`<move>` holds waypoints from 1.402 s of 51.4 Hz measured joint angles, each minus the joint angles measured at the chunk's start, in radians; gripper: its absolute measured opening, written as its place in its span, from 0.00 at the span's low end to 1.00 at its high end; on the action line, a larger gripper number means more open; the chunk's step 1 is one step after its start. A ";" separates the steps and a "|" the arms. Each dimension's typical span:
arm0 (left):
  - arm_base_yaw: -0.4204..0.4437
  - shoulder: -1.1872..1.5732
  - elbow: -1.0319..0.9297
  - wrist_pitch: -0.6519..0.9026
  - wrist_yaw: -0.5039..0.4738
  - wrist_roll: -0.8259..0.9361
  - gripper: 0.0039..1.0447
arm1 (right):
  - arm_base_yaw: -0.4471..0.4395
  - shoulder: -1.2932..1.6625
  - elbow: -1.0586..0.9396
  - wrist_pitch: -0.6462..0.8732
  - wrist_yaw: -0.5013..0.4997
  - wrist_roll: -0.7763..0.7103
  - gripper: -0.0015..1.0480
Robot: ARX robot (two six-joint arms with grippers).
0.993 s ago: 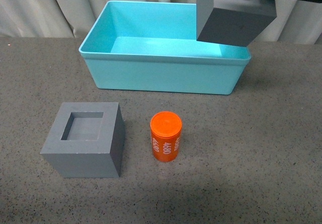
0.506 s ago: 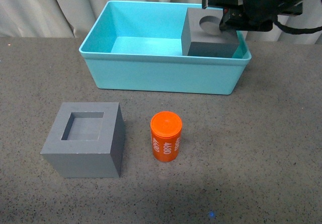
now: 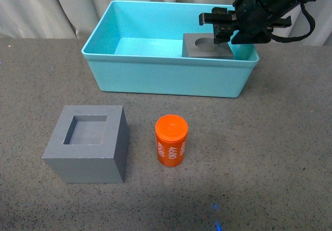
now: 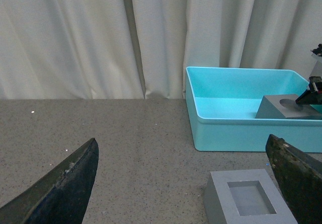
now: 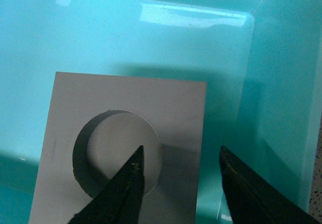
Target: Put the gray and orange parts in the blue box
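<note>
The gray cube with the round recess point(image 3: 207, 46) rests inside the blue box point(image 3: 166, 78), at its right end. My right gripper point(image 3: 223, 27) hovers just above it, open, with one finger over the round recess and the other past the cube's edge point(image 5: 181, 156). The cube point(image 5: 121, 133) sits free on the box floor point(image 5: 151, 32). The gray cube with the square recess point(image 3: 88, 143) and the orange "4680" cylinder point(image 3: 171, 140) stand on the table in front of the box. My left gripper point(image 4: 182, 141) is open and empty, above the table, beside the square-recess cube point(image 4: 249, 204).
A pale curtain point(image 3: 52, 8) hangs right behind the box. The speckled gray table point(image 3: 280, 153) stretches to the right of the cylinder. In the left wrist view the box point(image 4: 236, 128) stands beyond the square-recess cube.
My right gripper has lowered the round-recess cube from above the box's right rim down onto the box floor and has let go of it. The other parts have not moved.
</note>
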 joint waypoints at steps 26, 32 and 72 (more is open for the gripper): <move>0.000 0.000 0.000 0.000 0.000 0.000 0.94 | -0.003 -0.430 -0.494 0.373 -0.055 0.015 0.91; 0.000 0.000 0.000 0.000 0.000 0.000 0.94 | -0.002 -0.512 -0.616 0.408 -0.060 0.024 0.91; -0.025 1.038 0.381 0.084 0.050 -0.214 0.94 | 0.011 -0.658 -0.786 0.458 -0.043 0.023 0.91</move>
